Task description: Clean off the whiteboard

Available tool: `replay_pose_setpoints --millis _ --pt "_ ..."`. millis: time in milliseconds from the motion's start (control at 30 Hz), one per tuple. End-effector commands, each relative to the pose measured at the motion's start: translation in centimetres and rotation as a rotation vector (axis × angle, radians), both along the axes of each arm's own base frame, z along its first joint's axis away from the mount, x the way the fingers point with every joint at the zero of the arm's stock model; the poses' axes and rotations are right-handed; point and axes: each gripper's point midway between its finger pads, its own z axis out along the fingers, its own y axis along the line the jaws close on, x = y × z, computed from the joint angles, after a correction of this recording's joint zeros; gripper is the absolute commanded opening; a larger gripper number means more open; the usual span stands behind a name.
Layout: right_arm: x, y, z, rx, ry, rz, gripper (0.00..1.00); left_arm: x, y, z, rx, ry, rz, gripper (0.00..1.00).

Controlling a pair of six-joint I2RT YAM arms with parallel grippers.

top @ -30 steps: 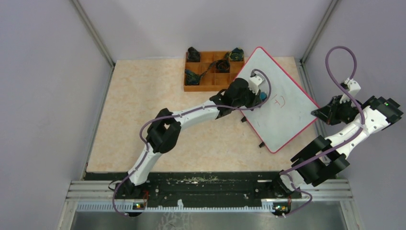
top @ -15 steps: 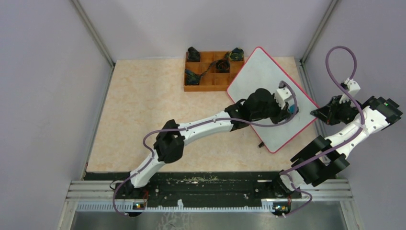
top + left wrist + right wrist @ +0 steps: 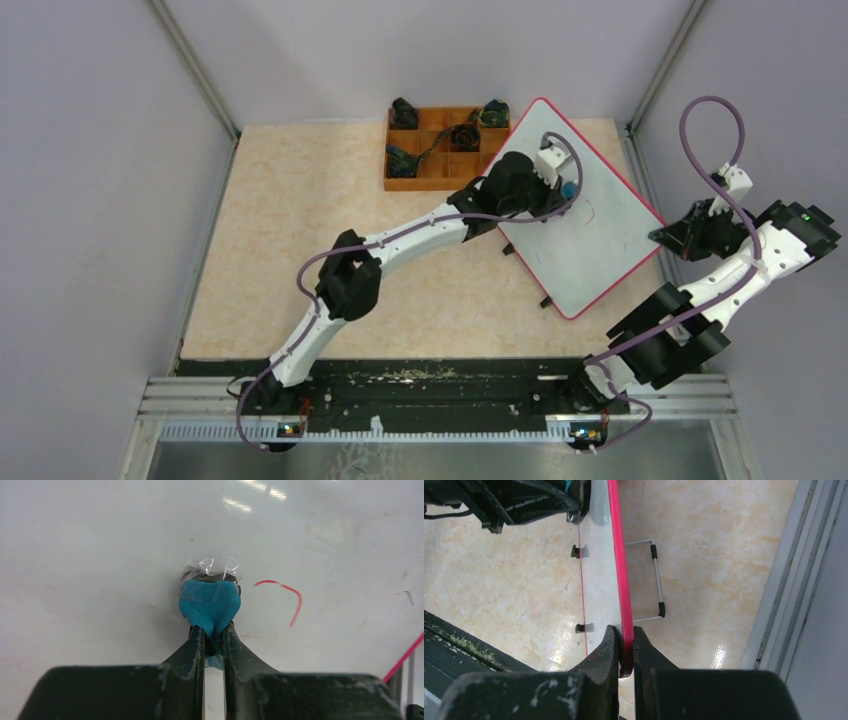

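Note:
The whiteboard [image 3: 600, 240], white with a thin red rim, lies tilted at the table's right. My left gripper [image 3: 566, 187] is over its upper middle, shut on a small blue eraser [image 3: 210, 605] pressed against the board [image 3: 100, 555]. A short curved red mark [image 3: 287, 592] sits just right of the eraser; it shows faintly in the top view [image 3: 590, 211]. My right gripper [image 3: 662, 237] is shut on the board's right corner. In the right wrist view its jaws [image 3: 625, 645] pinch the red rim [image 3: 619, 560].
An orange compartment tray [image 3: 420, 180] with dark small parts stands behind the board's left corner. A wire stand [image 3: 651, 582] and black feet [image 3: 576, 551] show under the board. Grey walls and metal posts enclose the table; a rail runs along the near edge.
My left gripper swept with the eraser from the board's upper left to its right middle, then back up. The red writing has shrunk to one short curved stroke. The right arm has not moved.

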Motion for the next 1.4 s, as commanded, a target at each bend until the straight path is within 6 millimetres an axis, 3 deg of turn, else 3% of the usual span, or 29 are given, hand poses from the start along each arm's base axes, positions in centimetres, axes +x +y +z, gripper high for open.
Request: replay_pose_setpoints --millis 0,167,400,700,933,1033,1133,1367 --pt "-0.8 0.1 -1.5 -0.131 0.037 0.078 0.0 5.4 3.6 -1.7 0.067 -0.012 0.141 0.0" --pt "-0.7 0.2 -1.5 -0.127 0.039 0.082 0.0 5.5 3.3 -1.5 0.052 -0.008 0.13 0.0" --pt "-0.7 0.3 -1.5 -0.132 0.04 0.084 0.0 2.3 -0.8 -0.4 -0.013 0.004 0.029 0.0" --pt "-0.8 0.5 -1.8 -0.127 0.043 0.089 0.0 -5.5 -5.2 1.8 -0.077 0.002 -0.111 0.0" --pt "-0.8 0.6 -1.8 -0.123 0.041 0.091 0.0 -11.9 -7.6 1.8 -0.097 0.007 -0.218 0.0" --pt "-0.8 0.6 -1.9 -0.124 0.042 0.093 0.0 -13.5 -8.4 2.4 -0.115 -0.013 -0.248 0.0" --pt "-0.9 0.6 -2.0 -0.123 0.047 0.093 0.0 -12.8 -8.5 2.3 -0.098 -0.045 -0.217 0.0" --pt "-0.8 0.7 -1.9 -0.124 0.043 0.093 0.0 -5.4 -5.2 0.3 -0.043 -0.002 -0.09 0.0"
